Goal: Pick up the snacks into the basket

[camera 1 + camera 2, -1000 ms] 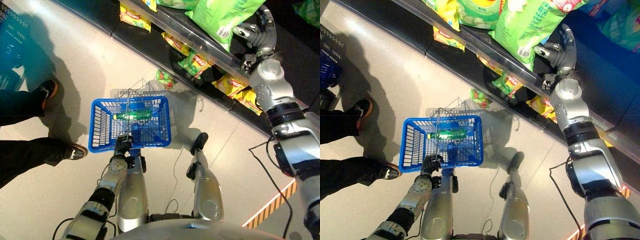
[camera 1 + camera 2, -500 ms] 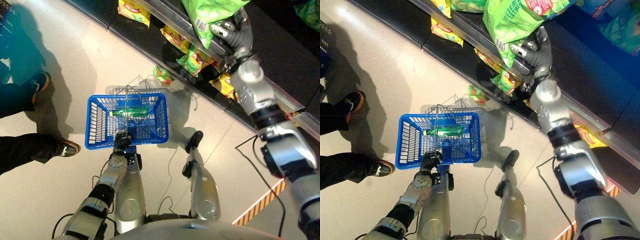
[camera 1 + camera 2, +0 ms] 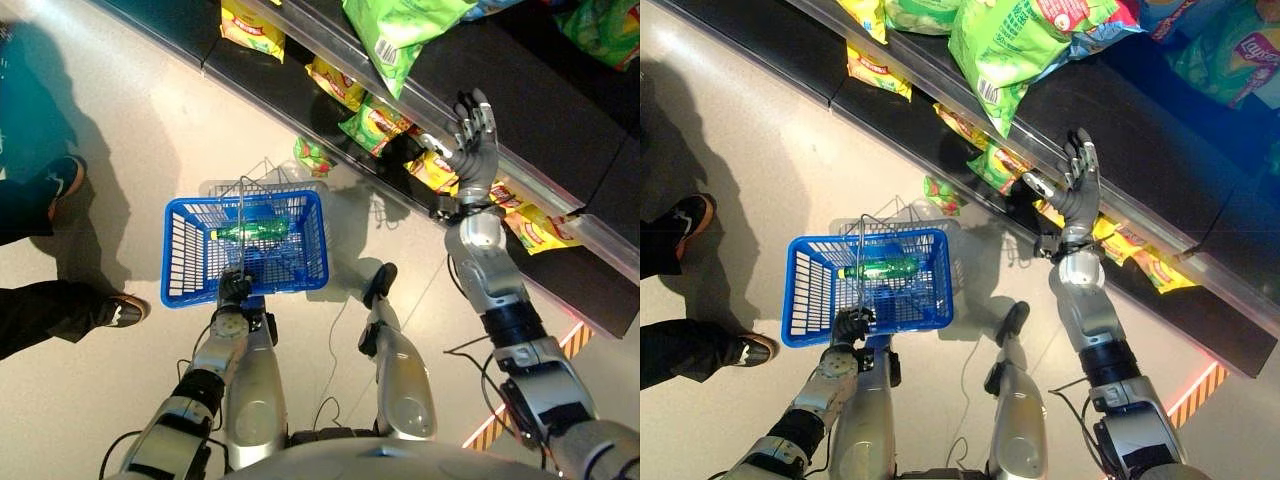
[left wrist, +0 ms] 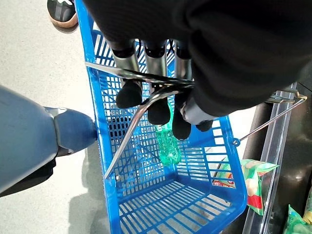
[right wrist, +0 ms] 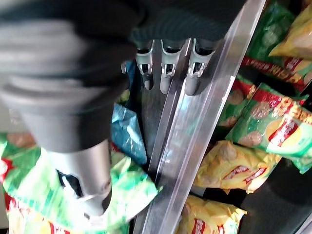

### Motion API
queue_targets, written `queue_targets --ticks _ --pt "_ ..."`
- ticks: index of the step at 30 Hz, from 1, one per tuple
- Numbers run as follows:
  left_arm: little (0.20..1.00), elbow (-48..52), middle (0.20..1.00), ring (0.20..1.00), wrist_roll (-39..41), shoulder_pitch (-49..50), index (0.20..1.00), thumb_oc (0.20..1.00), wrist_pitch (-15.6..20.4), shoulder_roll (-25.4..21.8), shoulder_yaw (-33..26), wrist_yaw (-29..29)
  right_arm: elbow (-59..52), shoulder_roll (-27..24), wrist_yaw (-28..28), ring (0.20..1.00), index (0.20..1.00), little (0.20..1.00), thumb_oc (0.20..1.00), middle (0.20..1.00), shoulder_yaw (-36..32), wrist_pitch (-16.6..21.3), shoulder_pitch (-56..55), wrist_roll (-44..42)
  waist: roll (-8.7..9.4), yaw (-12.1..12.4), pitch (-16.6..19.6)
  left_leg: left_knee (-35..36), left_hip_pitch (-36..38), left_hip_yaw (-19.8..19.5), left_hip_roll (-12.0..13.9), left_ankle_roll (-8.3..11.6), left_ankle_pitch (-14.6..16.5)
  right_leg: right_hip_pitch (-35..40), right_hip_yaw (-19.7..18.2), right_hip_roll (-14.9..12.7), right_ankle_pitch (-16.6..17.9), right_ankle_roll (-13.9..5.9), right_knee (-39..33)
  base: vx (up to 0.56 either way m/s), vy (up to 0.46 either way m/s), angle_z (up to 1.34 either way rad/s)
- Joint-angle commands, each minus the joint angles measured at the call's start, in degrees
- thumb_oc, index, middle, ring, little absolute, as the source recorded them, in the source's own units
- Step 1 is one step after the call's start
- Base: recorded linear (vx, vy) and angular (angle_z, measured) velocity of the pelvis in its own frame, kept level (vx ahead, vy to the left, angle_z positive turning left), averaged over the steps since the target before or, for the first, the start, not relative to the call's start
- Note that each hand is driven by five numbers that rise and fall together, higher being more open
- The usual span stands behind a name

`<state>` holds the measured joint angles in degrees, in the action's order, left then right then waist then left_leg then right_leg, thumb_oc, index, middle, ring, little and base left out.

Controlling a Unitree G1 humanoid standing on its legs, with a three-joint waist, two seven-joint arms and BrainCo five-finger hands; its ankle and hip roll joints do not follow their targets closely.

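The right hand (image 3: 472, 140) is raised with its fingers spread and straight, empty, hovering just in front of the metal edge of the dark shelf (image 3: 560, 215). Half a second ago it was at about the same height, beside the large green snack bag (image 3: 400, 30) that hangs over the upper shelf edge; it has since moved sideways away from that bag, without taking anything with it. Just beside its palm lie the small yellow snack bags (image 3: 440, 170) and, a little further along, the small green snack bags (image 3: 375, 122), so the reach now seems aimed at the lower shelf rather than at the big bag, and the pick itself is not yet made. One small green packet (image 3: 312, 155) lies on the pale floor near the shelf foot. The left hand (image 4: 161, 105) is clenched around the wire handle (image 4: 146, 80) of the blue plastic basket (image 3: 190, 262), carrying it low in front of the robot; inside it lies a green plastic bottle (image 3: 250, 231), and no snack bag is in it. A person's shoes (image 3: 120, 310) stand to the robot's left.
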<state>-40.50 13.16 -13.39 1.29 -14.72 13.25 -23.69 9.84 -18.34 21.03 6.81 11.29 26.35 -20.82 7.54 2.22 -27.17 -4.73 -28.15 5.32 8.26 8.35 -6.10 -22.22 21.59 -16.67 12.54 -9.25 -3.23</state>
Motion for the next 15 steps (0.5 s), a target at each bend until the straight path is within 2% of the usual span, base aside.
queue_targets --ticks 1,15 --pt "0.200 2.49 0.200 0.200 -1.31 4.16 0.200 0.200 1.40 0.79 -1.77 -1.27 1.45 2.06 -0.80 1.000 1.000 1.000 1.000 1.000 1.77 -3.04 -8.43 -0.61 -0.98 0.67 -2.62 3.61 1.94 -0.24 -3.01 -3.40 0.19 0.13 -5.40 -1.59 -1.44 -4.54 4.40 -0.01 -0.021 -0.04" --pt "0.200 3.12 0.200 0.200 -1.66 4.04 0.200 0.200 1.36 0.61 -1.08 -1.67 -0.35 3.22 1.79 1.000 1.000 1.000 1.000 1.000 4.34 -2.77 -1.32 0.51 -0.64 1.47 -2.62 4.64 2.43 -0.21 -3.14 -3.53 -0.15 0.28 -5.21 -1.57 -0.62 -4.66 3.69 0.00 -0.005 -0.01"
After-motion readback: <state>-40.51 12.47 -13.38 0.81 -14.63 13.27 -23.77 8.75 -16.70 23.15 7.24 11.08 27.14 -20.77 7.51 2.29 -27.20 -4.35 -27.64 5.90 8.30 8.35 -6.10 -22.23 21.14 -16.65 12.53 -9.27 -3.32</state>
